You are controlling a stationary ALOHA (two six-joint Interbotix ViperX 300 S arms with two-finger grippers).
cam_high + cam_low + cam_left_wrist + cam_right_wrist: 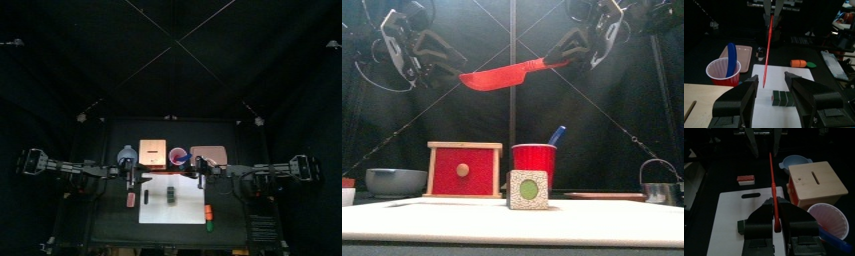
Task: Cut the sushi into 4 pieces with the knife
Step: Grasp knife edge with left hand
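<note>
Sushi roll of dark green blocks (528, 189), end-on upon the white cutting board (763, 112).
Right gripper (777, 210) clenches the red toy knife (509, 73) high overhead, blade seemingly across the roll's front-to-back axis; left gripper (771, 82) hangs released, no nearer.

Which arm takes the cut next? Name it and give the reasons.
Right. The right gripper is shut on the knife, held high in the air. The left gripper is open and empty, pointed across at the knife's tip, so it probably suits steadying better.
</note>
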